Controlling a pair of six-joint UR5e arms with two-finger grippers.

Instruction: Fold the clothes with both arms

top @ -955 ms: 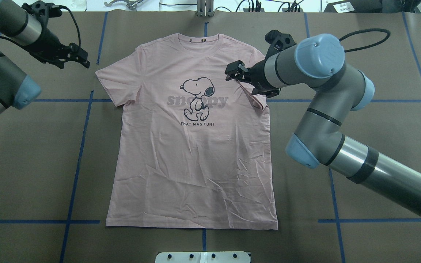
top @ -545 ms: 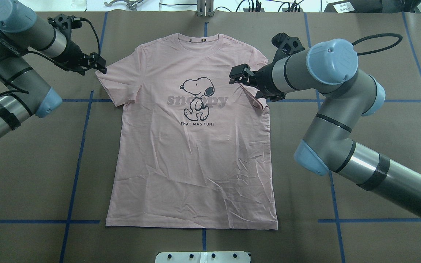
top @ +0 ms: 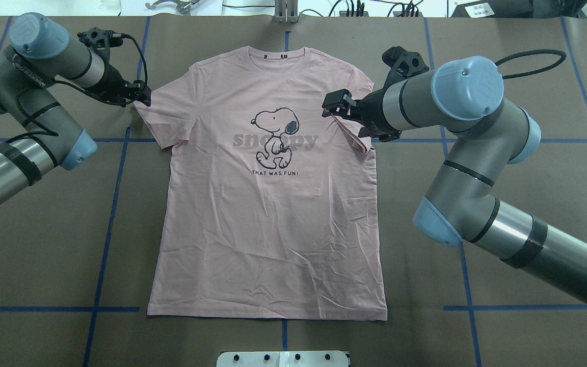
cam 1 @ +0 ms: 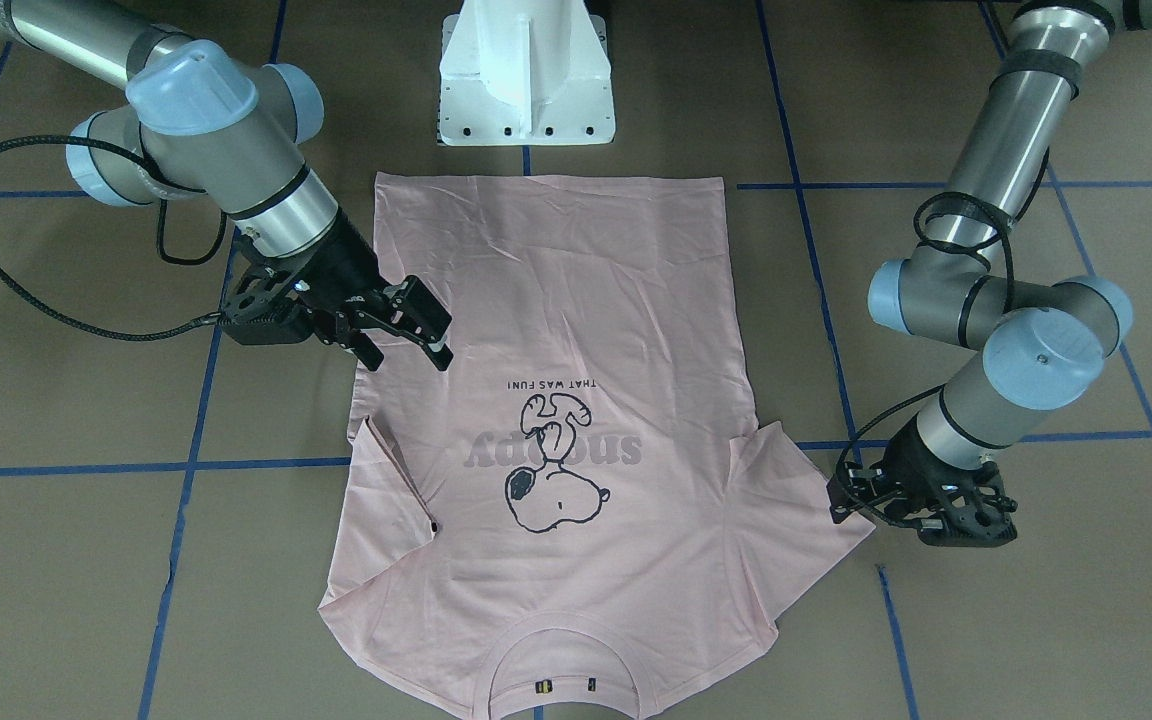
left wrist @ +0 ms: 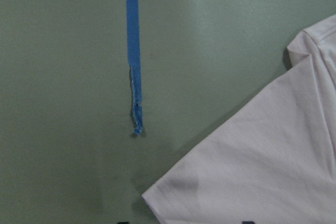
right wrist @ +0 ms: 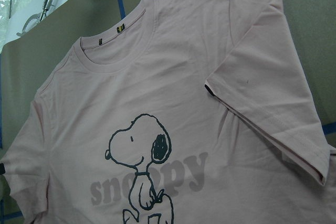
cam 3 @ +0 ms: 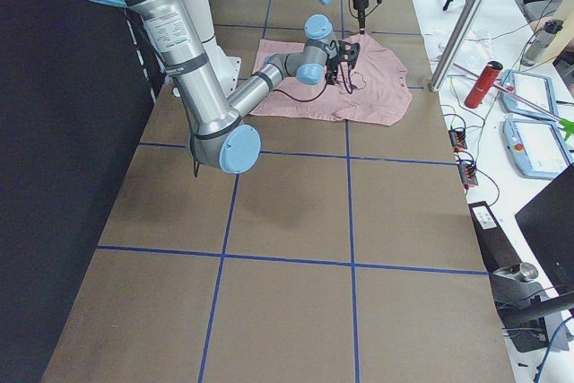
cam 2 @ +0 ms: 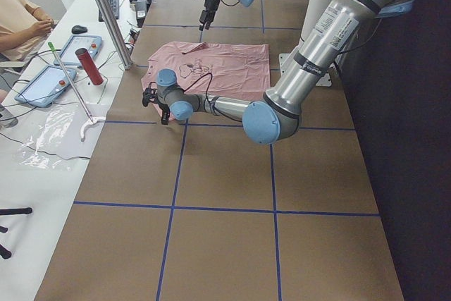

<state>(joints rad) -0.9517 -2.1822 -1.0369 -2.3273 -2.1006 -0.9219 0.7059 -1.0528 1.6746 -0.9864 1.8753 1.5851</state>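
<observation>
The light pink T-shirt (top: 268, 219) lies flat, print up, collar at the far edge; it also shows in the front view (cam 1: 576, 260). Its right sleeve (top: 355, 136) is folded inward onto the body, clear in the right wrist view (right wrist: 273, 87). My right gripper (top: 330, 108) hovers above that folded sleeve, open and empty, as the front view (cam 1: 411, 358) shows. My left gripper (top: 143, 97) is low at the outer corner of the flat left sleeve (top: 163, 114). It is open: the left wrist view shows the sleeve corner (left wrist: 173, 195) between widely spaced fingertips.
The white pedestal (cam 1: 526, 75) stands at the shirt's hem side. Blue tape lines (top: 112, 204) cross the brown table cover. Beyond the table's far edge are tablets, a red bottle (cam 2: 89, 66) and a metal post (cam 3: 466, 24).
My left arm lowered its gripper to the left sleeve's corner. My right gripper drew slightly right; the folded sleeve stayed put.
</observation>
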